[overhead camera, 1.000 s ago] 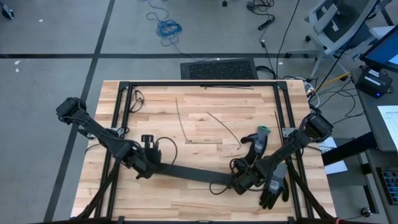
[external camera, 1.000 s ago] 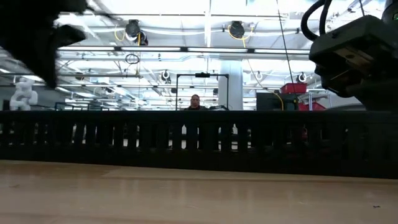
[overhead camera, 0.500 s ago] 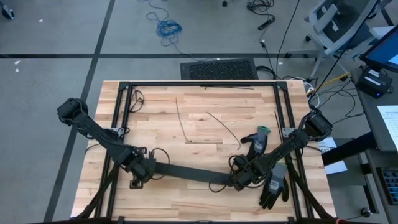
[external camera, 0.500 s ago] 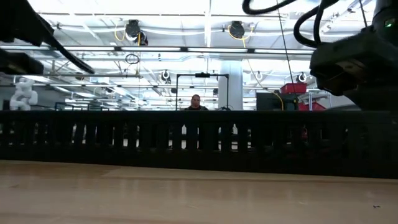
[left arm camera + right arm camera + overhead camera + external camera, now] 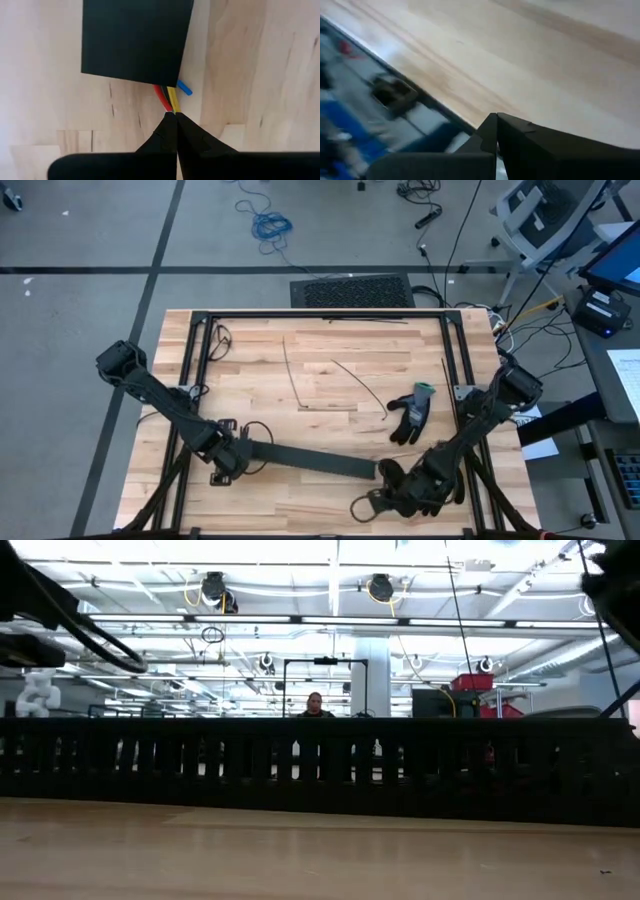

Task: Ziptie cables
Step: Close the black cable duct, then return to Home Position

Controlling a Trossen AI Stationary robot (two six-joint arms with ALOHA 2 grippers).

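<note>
**Q:** Which step of the tying job is in hand?

**A:** An early one, as I judge it. The left gripper (image 5: pixel 174 116) sits at the near-left end of the black slotted strip (image 5: pixel 310 460), its fingers pinched together on the ends of the cables (image 5: pixel 170 97), which poke out of the strip's end directly ahead of the fingertips. It looks like the bundle is being held or drawn at that end. No tie is around the wires yet.

**Q:** And the other claw?

**A:** The right gripper (image 5: pixel 398 498) is near the table's front edge, just beyond the strip's far end from the left claw. Its fingers are closed on nothing that I can see. A loop of dark cord (image 5: pixel 366 506) lies just beside it.

**Q:** What does the next move call for?

**A:** Probably a steady hold on the wire ends while the free claw fetches a tie. Thin dark strands (image 5: pixel 345 385) lie well behind both claws, on the table (image 5: pixel 250 350).

**Q:** Counts?

**A:** Two arms, two claws. One slotted strip. One bundle; at its exposed end I can tell red, black, yellow and blue wires, four showing. At least three loose strands. One black glove (image 5: pixel 412 414) with a green cuff, behind the right claw. One person, far off in the room.
</note>
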